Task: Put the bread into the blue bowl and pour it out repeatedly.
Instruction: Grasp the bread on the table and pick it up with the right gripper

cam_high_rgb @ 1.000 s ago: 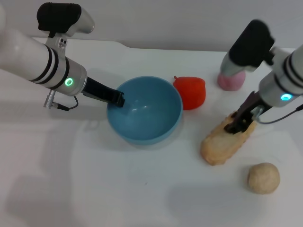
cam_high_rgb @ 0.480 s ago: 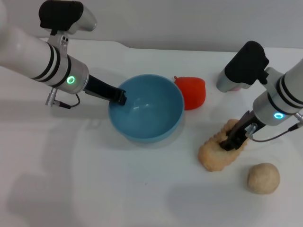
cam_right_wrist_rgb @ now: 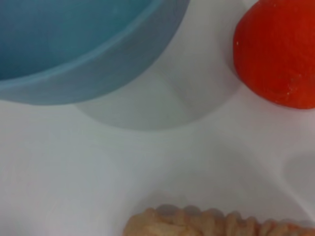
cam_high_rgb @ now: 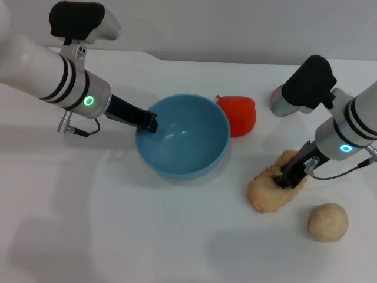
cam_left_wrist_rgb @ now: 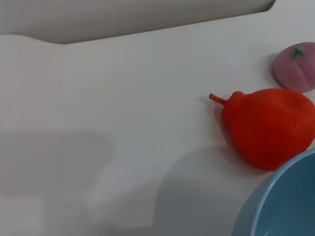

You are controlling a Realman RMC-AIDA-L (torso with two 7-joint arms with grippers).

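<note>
The blue bowl stands upright and empty at the table's middle. My left gripper is shut on its left rim. The bowl also shows in the left wrist view and the right wrist view. The bread, a long golden-tan loaf, lies on the table right of the bowl. My right gripper is down on the loaf's middle, part open. The loaf's ridged edge shows in the right wrist view.
A red-orange fruit toy sits against the bowl's far right side, seen also from the left wrist. A pink toy lies behind my right arm. A beige ball lies front right of the loaf.
My right gripper has come down and nearer with the loaf, which has shifted a little toward the front left and now lies flat. The left arm and bowl have barely moved.
</note>
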